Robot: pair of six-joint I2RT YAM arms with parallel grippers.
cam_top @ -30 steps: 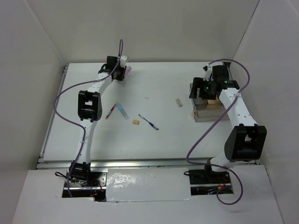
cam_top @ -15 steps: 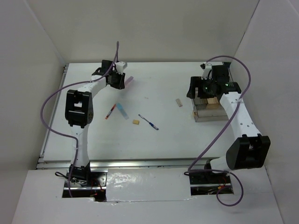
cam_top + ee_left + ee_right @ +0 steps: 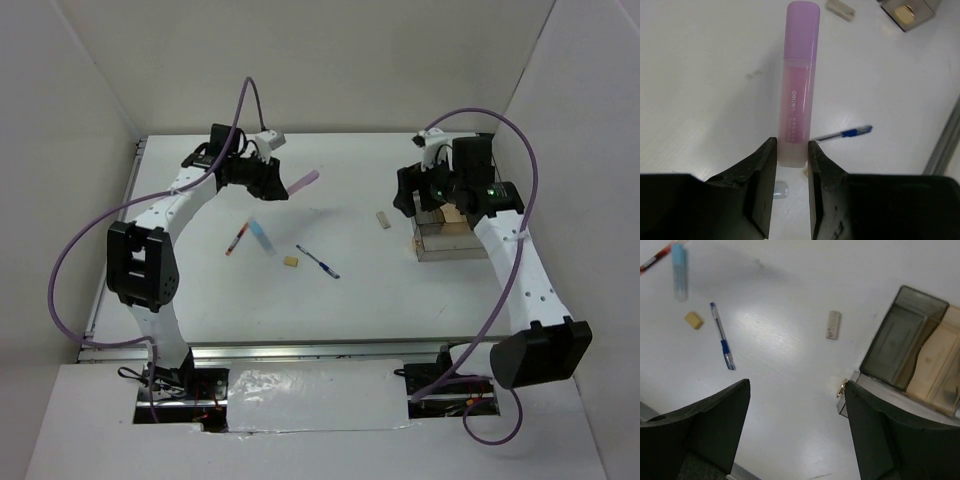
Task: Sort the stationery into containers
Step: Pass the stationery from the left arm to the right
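My left gripper [image 3: 277, 186] is shut on the pink bar [image 3: 303, 181] and holds it above the table, left of centre. In the left wrist view the bar [image 3: 800, 85] sticks out past my gripper [image 3: 792, 154]. My right gripper [image 3: 407, 196] is open and empty, above the table just left of the clear tray [image 3: 448, 243]. Its wrist view shows the tray's smoky-grey section [image 3: 900, 342] beside the right fingertip. On the table lie the beige block [image 3: 382, 219], blue pen [image 3: 318, 262], tan cube [image 3: 291, 262], light-blue bar [image 3: 262, 237] and red pen [image 3: 237, 240]. No rolls are in view.
White walls enclose the table on three sides. A metal rail [image 3: 300, 349] runs along the near edge. The right wrist view also shows the blue pen [image 3: 722, 337], tan cube [image 3: 693, 320], light-blue bar [image 3: 679, 271] and beige block [image 3: 833, 324].
My left gripper has lifted the pink bar from left of centre and carried it right, toward the centre. My right gripper has risen a little.
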